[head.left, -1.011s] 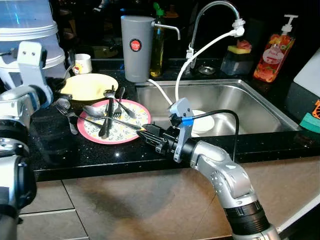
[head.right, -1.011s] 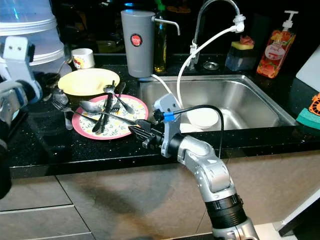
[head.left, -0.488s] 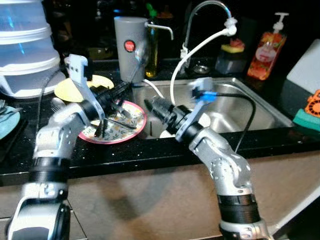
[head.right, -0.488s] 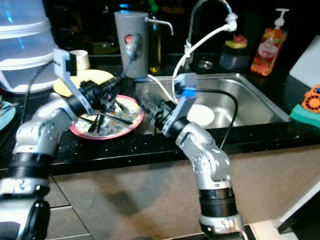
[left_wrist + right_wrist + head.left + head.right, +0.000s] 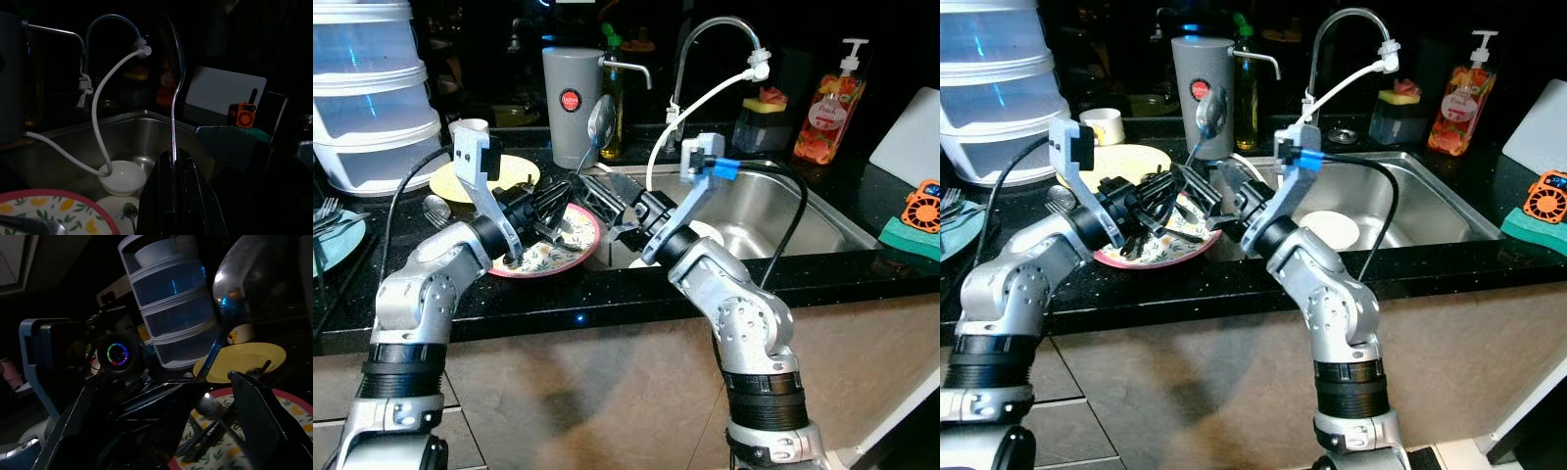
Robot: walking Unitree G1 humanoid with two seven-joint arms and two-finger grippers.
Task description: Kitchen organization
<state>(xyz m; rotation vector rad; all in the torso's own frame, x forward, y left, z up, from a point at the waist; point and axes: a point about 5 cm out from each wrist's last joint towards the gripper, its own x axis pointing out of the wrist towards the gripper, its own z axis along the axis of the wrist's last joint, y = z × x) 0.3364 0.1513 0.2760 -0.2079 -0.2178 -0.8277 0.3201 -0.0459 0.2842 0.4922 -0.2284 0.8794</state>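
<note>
Spoon (image 5: pixel 600 119) upright in clamped left gripper (image 5: pixel 556 201) jaws, right gripper (image 5: pixel 607 201) jaws spread, sink bowl (image 5: pixel 121 177) visible from left wrist.

Round red badge (image 5: pixel 570 99) on grey canister (image 5: pixel 570 108) at back of worktop: white lettering present, too small to read. Label (image 5: pixel 823 116) on orange soap bottle (image 5: pixel 822 117) beside sink: print illegible. Small mug (image 5: pixel 1102 124) with red-yellow motif: unreadable. No other legible text, numbers, signs.

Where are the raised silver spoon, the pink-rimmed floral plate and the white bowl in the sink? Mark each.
Raised silver spoon (image 5: pixel 601 118): left eye view, on its bowl.
Pink-rimmed floral plate (image 5: pixel 546 260): left eye view, on its patterned face.
White bowl in the sink (image 5: pixel 122 178): left wrist view, on its side wall.
</note>
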